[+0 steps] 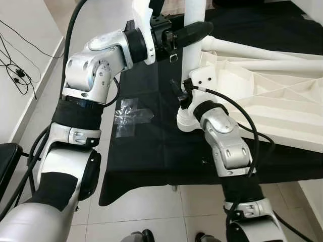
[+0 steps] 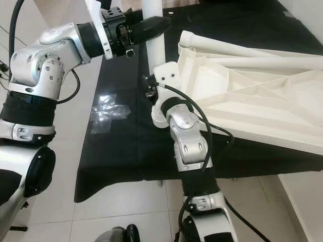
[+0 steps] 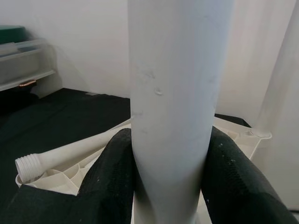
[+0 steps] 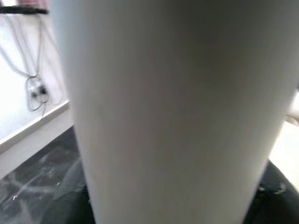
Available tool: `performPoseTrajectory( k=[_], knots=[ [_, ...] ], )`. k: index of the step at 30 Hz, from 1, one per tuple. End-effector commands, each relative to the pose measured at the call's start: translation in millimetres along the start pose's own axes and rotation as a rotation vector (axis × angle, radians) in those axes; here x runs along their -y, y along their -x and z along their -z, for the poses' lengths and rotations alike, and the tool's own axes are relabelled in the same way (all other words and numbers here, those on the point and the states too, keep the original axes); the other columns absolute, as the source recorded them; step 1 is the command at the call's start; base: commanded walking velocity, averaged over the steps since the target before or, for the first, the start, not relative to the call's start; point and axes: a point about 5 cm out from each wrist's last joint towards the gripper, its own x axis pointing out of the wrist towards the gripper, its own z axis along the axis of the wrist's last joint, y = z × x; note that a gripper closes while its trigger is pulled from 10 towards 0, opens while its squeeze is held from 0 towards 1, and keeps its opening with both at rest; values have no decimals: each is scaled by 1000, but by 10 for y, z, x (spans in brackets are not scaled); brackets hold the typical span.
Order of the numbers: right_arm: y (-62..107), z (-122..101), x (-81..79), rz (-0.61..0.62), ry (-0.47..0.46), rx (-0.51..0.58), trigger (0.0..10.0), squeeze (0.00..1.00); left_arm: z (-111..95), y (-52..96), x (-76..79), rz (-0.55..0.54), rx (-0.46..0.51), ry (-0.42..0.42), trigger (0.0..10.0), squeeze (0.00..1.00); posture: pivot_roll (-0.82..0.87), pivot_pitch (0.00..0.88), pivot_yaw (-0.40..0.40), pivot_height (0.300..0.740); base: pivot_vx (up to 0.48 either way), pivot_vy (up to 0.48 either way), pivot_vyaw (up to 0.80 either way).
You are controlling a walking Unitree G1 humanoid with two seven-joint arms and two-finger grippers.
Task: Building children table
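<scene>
Two grippers hold one upright white leg (image 1: 194,35) at the upturned tabletop (image 2: 262,101) corner, 12 o'clock: left gripper (image 1: 198,31) clamped high, right gripper (image 2: 150,89) fingers closed low. I judge leg-fitting underway; next I twist it home, keeping it vertical.

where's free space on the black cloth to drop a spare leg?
Bare black cloth lies along the near edge, between the clear plastic bag and the right arm. Crowded: the upside-down white tabletop covers the right side, with loose legs lying on it. Left gripper and right gripper both clamp the upright leg.
</scene>
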Motion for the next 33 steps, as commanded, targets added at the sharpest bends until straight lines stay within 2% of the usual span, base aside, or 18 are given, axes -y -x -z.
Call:
performPoseTrajectory(
  k=[1, 2, 3, 5, 9, 10, 13, 15, 16, 17, 21, 28, 29, 30, 32, 33],
  knots=[
    [-62, -31, 39, -151, -25, 13, 10000, 1000, 23, 21, 40, 37, -9, 8, 0, 0, -26, 213, 67, 740, 0, 0, 0],
    [-97, -81, 103, -256, -9, 32, 10000, 1000, 25, 18, 48, 42, -11, 8, 0, 0, -19, 210, 67, 740, 0, 0, 0],
    [-97, -81, 103, -256, -9, 32, 10000, 1000, 25, 18, 48, 42, -11, 8, 0, 0, -19, 210, 67, 740, 0, 0, 0],
    [-123, -134, 197, -384, 16, 43, 10000, 1000, 27, 16, 60, 48, -15, 7, 0, 0, -14, 208, 67, 740, 0, 0, 0],
    [-139, -152, 252, -480, 23, 35, 10000, 1000, 26, 14, 71, 52, -17, 7, 0, 0, -7, 207, 69, 740, 0, 0, 0],
    [-153, -155, 289, -537, 19, 21, 10000, 0, 22, 12, 79, 56, -19, 7, 0, 0, 4, 208, 71, 740, 0, 0, 0],
    [-182, -206, 335, -720, -58, 15, 10000, 0, 11, 0, 92, 68, -23, 10, 0, 0, 13, 216, 76, 740, 0, 0, 0],
    [-182, -206, 335, -720, -58, 15, 10000, 0, 11, 0, 92, 68, -23, 10, 0, 0, 13, 216, 76, 740, 0, 0, 0],
    [-192, -220, 337, -736, -77, 22, 4353, 0, 11, -3, 93, 69, -24, 11, 0, 0, 14, 218, 78, 740, 0, 0, 0],
    [-200, -235, 340, -759, -96, 32, 0, 0, 9, -5, 96, 71, -25, 12, 0, 0, 17, 223, 80, 740, 0, 0, 0],
    [-189, -241, 331, -834, -112, 31, 0, 0, 8, -13, 105, 77, -25, 13, 0, 0, 18, 226, 83, 740, 0, 0, 0],
    [-211, -257, 343, -846, -107, 42, 0, 0, 4, -24, 109, 77, -23, 13, 0, 0, 13, 226, 85, 740, 0, 0, 0],
    [-222, -254, 347, -838, -101, 41, 0, 0, 4, -28, 108, 73, -24, 9, 9059, 0, 11, 226, 86, 740, 0, 0, 0],
    [-231, -246, 350, -839, -97, 40, 0, 0, 3, -34, 97, 55, -21, -5, 10000, 0, 9, 225, 86, 740, 0, 0, 0],
    [-231, -246, 350, -839, -97, 40, 0, 0, 3, -34, 97, 55, -21, -5, 10000, 0, 9, 225, 86, 740, 0, 0, 0],
    [-243, -234, 359, -829, -91, 42, 0, 0, 0, -38, 87, 45, -17, -16, 10000, 1000, 5, 224, 87, 740, 0, 0, 0]
  ],
)
